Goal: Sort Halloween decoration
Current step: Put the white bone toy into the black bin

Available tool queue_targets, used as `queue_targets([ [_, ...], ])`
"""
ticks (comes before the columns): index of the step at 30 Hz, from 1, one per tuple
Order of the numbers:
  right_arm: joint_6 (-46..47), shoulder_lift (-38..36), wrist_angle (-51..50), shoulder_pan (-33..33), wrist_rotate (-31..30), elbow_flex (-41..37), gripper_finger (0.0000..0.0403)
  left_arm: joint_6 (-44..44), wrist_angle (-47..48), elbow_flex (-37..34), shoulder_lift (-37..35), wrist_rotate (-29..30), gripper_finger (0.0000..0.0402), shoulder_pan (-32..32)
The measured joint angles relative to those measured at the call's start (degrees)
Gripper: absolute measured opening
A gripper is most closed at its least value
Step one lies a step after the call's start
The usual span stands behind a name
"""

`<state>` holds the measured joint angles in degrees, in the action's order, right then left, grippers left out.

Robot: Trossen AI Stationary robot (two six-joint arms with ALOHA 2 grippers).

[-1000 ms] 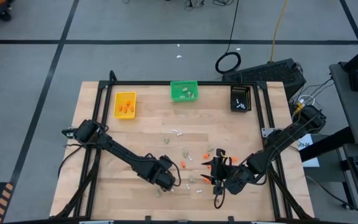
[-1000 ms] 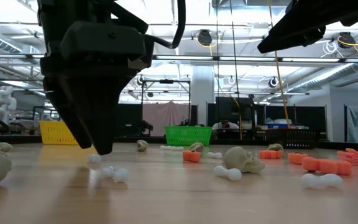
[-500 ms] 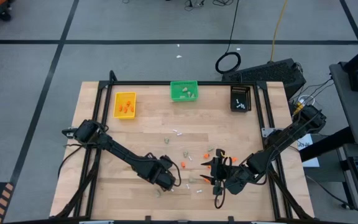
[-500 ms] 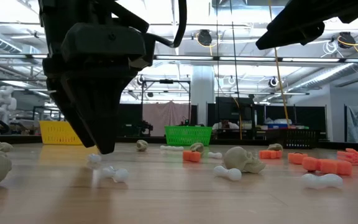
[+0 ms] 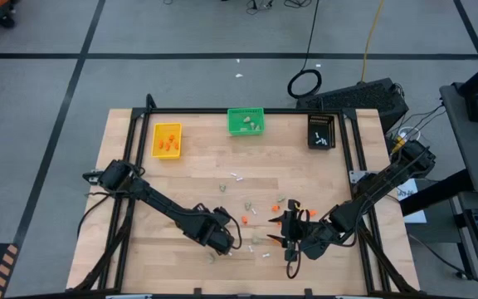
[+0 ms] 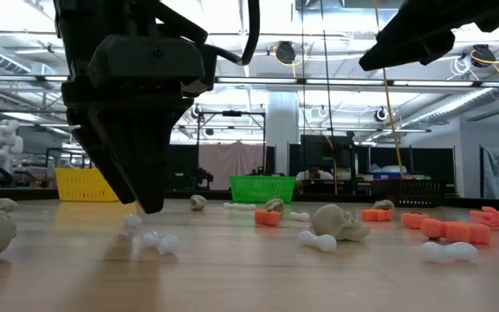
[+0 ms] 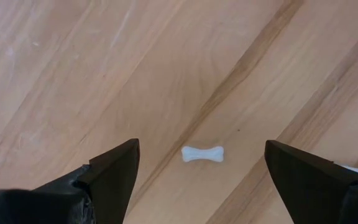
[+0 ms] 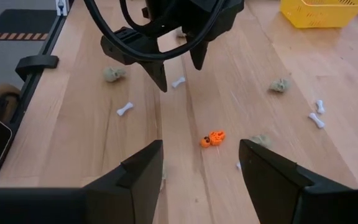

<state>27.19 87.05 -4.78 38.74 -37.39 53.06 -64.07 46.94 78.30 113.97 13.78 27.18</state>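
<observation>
Left tool (image 7: 197, 171) hung wide open and empty directly over a white bone (image 7: 202, 154) lying on the bench (image 5: 197, 178). Right tool (image 8: 201, 163), open and empty, hovered near an orange piece (image 8: 213, 138).

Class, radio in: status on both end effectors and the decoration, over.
Left end effector open, poised over a white bone. Right end effector open, empty, facing an orange piece. Nothing blocking.
</observation>
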Motion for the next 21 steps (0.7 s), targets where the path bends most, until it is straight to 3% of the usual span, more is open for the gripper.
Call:
queue_targets([
  [21, -5.73, 0.00, 0.27, -0.30, -3.54, -0.02, 0.0196, -1.45, -3.68, -0.02, 0.02, -0.04, 0.0343, 0.01],
])
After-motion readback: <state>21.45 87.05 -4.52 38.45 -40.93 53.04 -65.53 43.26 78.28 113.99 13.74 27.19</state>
